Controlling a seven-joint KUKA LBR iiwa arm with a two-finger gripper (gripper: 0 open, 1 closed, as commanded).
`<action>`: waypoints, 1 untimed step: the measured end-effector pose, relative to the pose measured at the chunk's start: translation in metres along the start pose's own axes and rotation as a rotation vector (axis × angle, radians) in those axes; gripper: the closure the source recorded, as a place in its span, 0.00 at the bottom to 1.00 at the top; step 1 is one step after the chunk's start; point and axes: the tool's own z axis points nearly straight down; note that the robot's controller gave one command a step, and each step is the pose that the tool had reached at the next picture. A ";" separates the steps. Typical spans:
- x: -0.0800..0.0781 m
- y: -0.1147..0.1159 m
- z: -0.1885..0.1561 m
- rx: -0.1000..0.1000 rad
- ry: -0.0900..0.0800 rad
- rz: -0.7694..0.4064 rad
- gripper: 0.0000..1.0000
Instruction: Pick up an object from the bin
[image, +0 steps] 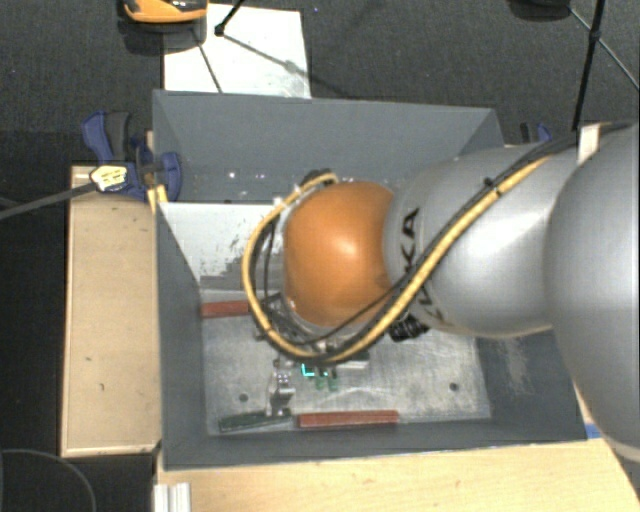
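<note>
Although half covered from above, shows sloped walls and a scuffed flat floor: grey metal bin (190, 330). Reaching in from the right and crossing most of that bin: thick silver robot arm (500, 250), ending in a rounded orange wrist cover (335, 255) above the floor's middle. Looped round the cover and running back along the arm: yellow-and-black cable (262, 290). Lying flat near the front wall, right of centre: long reddish-brown bar (348, 420). Lying at the floor's back left, partly hidden under the cover: second reddish-brown bar (225, 309), well apart from the first. Lying in line with the front bar, to its left, end near end: dark green flat strip (248, 422). Hanging low beneath the cover, with a small green light (320, 378) just beside it: small metal gripper (281, 393), down over the right end of that strip and near the left end of the front bar. Cannot tell whether spread or pressed together, nor whether touching the strip.
</note>
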 end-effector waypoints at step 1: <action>-0.002 -0.001 -0.003 -0.001 -0.006 0.004 0.00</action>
